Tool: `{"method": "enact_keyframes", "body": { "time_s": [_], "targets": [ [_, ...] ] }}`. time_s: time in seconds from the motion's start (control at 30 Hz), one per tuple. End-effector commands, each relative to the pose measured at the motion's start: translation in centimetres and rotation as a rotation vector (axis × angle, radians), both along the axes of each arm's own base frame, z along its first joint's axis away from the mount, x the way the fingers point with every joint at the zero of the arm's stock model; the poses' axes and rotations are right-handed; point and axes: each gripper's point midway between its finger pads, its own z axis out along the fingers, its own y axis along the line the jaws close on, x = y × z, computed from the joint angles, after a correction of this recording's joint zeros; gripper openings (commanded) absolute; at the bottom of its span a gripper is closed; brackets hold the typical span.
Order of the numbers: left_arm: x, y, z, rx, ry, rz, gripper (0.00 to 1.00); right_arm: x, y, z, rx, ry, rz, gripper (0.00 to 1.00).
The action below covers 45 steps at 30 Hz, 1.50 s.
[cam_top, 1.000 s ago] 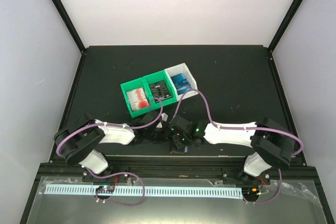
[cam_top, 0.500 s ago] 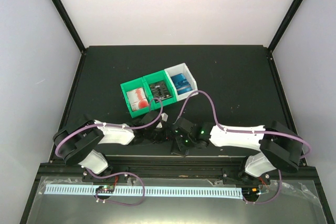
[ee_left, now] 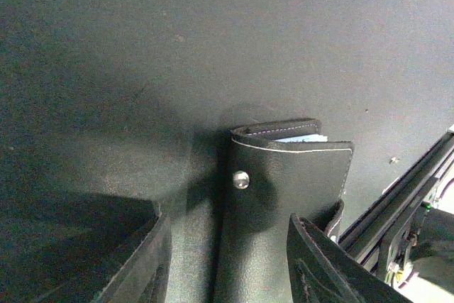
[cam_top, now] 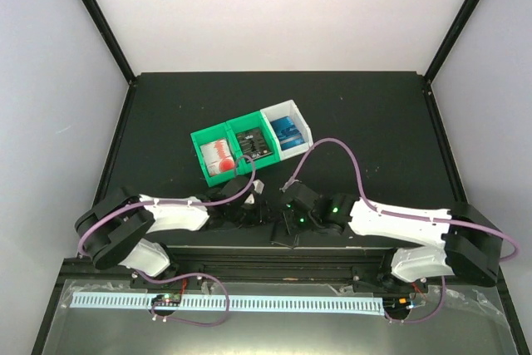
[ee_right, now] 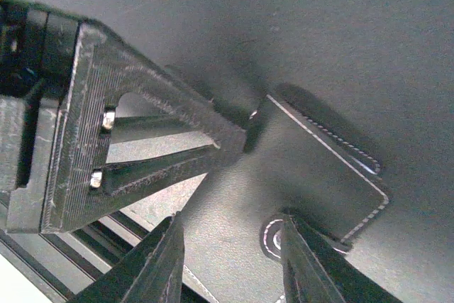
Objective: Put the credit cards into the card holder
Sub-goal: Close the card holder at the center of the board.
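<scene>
The card holder (ee_left: 284, 196) lies folded and black near the table's front edge, with a metal stud on it and a pale edge showing at its fold. My left gripper (ee_left: 230, 218) is open, with the holder between its fingers. My right gripper (ee_right: 230, 216) is open too, low over the holder (ee_right: 284, 168), whose white stitching and snap ring show. In the top view both grippers (cam_top: 253, 209) (cam_top: 287, 215) meet over it. The credit cards sit in the bins: red-and-white ones (cam_top: 218, 155), black ones (cam_top: 252, 143) and blue ones (cam_top: 288, 130).
The joined green bins (cam_top: 199, 143) and white bin (cam_top: 299, 114) stand just behind the grippers. A metal rail (cam_top: 332, 248) runs along the table's front edge right beside the holder. One finger of the left gripper (ee_right: 142, 104) fills the upper left of the right wrist view.
Both grippers have opened; the right one was shut a second ago. The right arm has stretched lower and swung out to the right. The left arm has sunk a little.
</scene>
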Motion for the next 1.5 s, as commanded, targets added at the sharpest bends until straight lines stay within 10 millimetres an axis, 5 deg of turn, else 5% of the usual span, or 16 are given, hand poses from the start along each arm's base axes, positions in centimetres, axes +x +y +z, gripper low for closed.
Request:
{"method": "enact_keyframes", "body": {
  "time_s": [0.0, 0.23, 0.63, 1.07, 1.47],
  "targets": [
    [-1.4, 1.1, -1.0, 0.065, 0.013, -0.038, 0.48, 0.7, -2.0, 0.7, -0.032, -0.042, -0.1, 0.4],
    [-2.9, 0.8, -1.5, 0.079, 0.032, -0.081, 0.48, -0.8, -2.5, -2.2, -0.105, 0.066, -0.092, 0.3],
    [-3.6, 1.5, -3.1, 0.178, 0.071, -0.08, 0.4, -0.9, -1.6, -3.9, -0.112, 0.111, -0.098, 0.22],
    [-3.3, 1.6, -3.5, 0.203, 0.069, -0.068, 0.37, -2.0, -1.3, -4.4, -0.096, 0.162, -0.047, 0.12],
    [-3.3, 2.0, -3.9, 0.227, 0.067, -0.061, 0.34, -0.9, -1.7, -2.8, -0.106, 0.107, -0.076, 0.12]
  ]
}}
